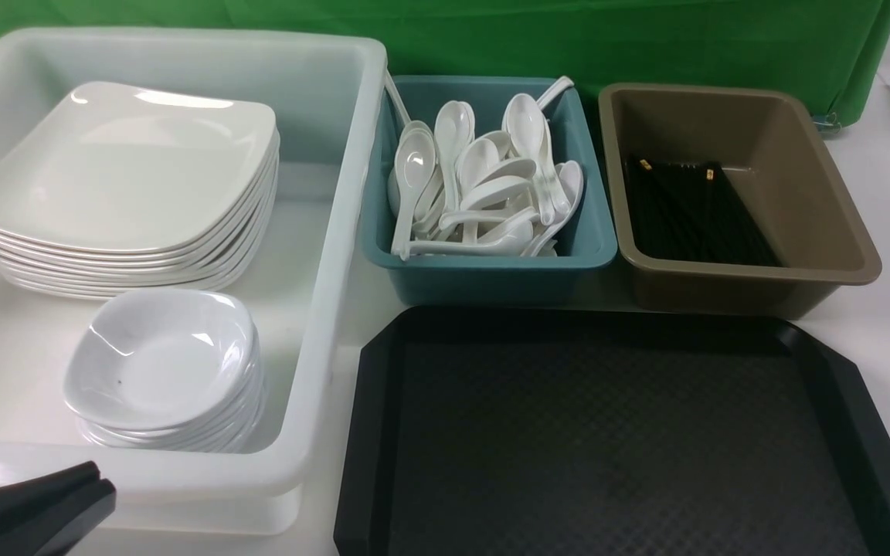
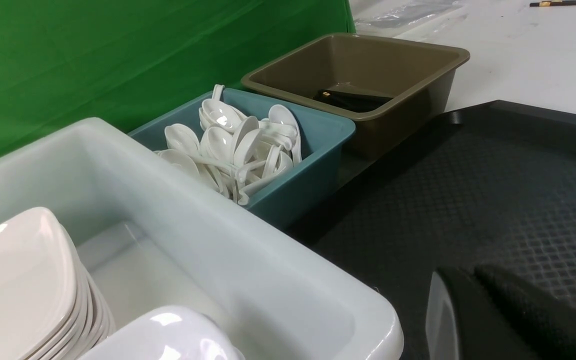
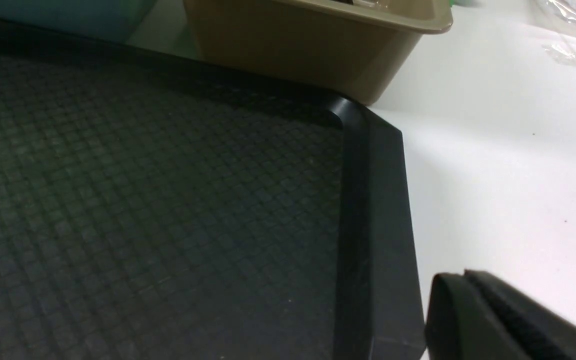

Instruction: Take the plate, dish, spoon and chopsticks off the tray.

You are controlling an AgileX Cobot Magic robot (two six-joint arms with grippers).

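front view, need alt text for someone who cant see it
An empty black diamond-textured plastic tray sits near the camera. Behind it, a teal bin of white soup spoons and a brown bin of black chopsticks; left, a white tub holds stacked square plates and small dishes.

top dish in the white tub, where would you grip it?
Pinch the dish at its rim, at the near-right corner, coming from above. It tops a nested stack, so only the raised rim offers an edge; the stack of plates crowds the far side and the tub wall lies to the right. The left gripper, now shut, is nearest.
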